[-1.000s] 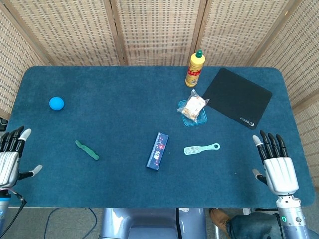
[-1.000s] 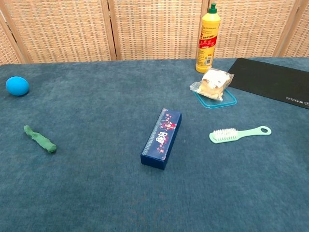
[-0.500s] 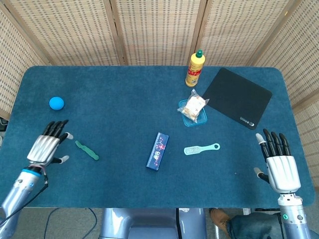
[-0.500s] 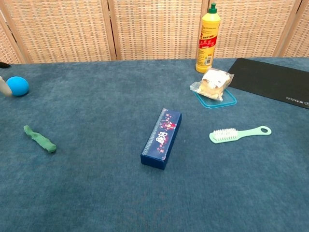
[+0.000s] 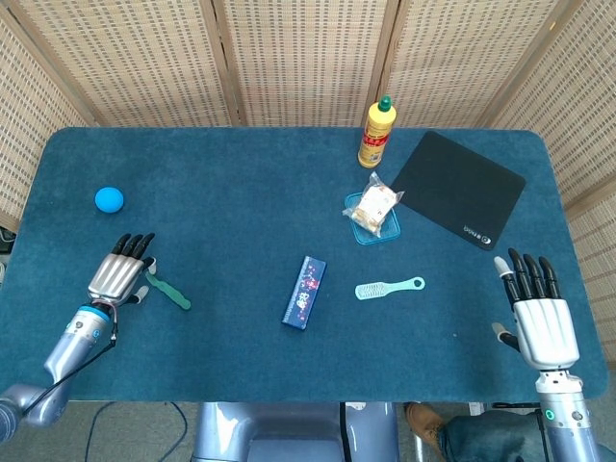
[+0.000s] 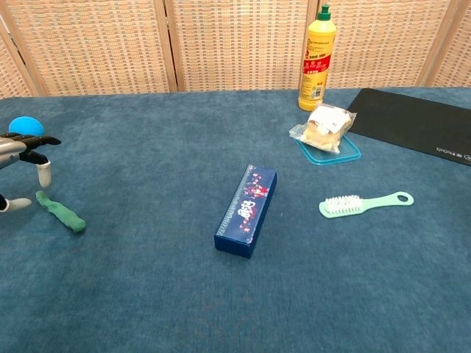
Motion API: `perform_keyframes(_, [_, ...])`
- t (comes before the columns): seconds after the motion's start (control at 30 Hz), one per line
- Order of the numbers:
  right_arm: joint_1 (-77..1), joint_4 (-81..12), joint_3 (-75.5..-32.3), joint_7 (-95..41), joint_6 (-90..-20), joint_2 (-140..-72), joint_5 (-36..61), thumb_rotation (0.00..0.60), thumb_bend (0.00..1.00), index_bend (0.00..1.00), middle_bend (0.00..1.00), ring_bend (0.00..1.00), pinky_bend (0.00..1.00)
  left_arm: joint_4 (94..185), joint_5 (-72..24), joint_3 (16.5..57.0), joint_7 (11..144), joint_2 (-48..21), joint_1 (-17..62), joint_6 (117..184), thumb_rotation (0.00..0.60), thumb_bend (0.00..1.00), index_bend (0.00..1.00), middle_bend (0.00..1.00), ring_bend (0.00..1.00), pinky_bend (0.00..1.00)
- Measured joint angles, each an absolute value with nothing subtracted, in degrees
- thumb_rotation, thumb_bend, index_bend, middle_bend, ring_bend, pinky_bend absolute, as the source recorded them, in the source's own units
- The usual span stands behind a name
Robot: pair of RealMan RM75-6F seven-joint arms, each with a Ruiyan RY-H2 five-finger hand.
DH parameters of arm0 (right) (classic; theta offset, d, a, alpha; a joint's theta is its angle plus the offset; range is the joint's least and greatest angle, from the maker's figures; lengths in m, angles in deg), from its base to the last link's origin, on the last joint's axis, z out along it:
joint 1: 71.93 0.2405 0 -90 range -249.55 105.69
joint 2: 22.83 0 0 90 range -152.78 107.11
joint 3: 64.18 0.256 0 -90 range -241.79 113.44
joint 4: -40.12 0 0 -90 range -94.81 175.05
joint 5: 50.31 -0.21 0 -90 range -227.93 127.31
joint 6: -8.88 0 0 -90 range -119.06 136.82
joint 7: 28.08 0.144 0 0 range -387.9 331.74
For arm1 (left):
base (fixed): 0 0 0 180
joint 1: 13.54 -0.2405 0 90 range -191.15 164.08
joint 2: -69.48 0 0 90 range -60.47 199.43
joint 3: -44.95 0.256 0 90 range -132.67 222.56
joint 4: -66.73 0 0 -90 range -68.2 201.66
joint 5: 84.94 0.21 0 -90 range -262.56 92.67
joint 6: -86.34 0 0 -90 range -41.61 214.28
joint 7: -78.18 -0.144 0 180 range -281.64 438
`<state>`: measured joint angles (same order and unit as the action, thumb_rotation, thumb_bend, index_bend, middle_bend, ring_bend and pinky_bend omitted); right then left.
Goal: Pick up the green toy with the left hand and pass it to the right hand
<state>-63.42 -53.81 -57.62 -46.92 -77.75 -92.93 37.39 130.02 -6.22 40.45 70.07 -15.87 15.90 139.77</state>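
The green toy (image 5: 169, 292) (image 6: 62, 211), a thin wavy strip, lies flat on the blue table at the left. My left hand (image 5: 120, 278) (image 6: 22, 158) hovers just left of the toy's upper end, fingers spread and empty, index finger pointing down close to the toy's tip. Near the table's front right corner my right hand (image 5: 539, 315) is held flat with straight, spread fingers, holding nothing; the chest view does not show it.
A blue ball (image 5: 109, 199) (image 6: 26, 127) sits behind the left hand. A dark blue box (image 5: 304, 292) and a mint brush (image 5: 388, 287) lie mid-table. Further back are a wrapped snack on a teal lid (image 5: 374, 212), a yellow bottle (image 5: 376, 133) and a black mat (image 5: 458, 188).
My left hand has moved from the table's left edge rightward to the green toy's upper end and now shows in the chest view. The right hand has barely shifted.
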Motion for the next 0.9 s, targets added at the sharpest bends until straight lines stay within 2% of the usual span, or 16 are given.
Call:
perform_keyframes(0.23, [-63.36, -53.98, -57.75, -46.99, -77.67, -92.96, 37.37, 0.6, 0.0, 0.0, 0.0, 0.0, 0.0, 126.2, -6.46, 40.96, 71.95, -18.41, 17.14, 138.42, 0.6, 0.37, 0.45, 0.0, 0.0, 0.0])
perform_keyframes(0.9, [-63.21, -53.98, -57.86, -46.05, -77.41, -92.7, 37.19, 0.6, 0.0, 0.0, 0.0, 0.0, 0.0, 124.37, -7.27, 41.34, 71.58, -20.14, 17.97, 138.19, 0.6, 0.37, 0.51, 0.0, 0.0, 0.0])
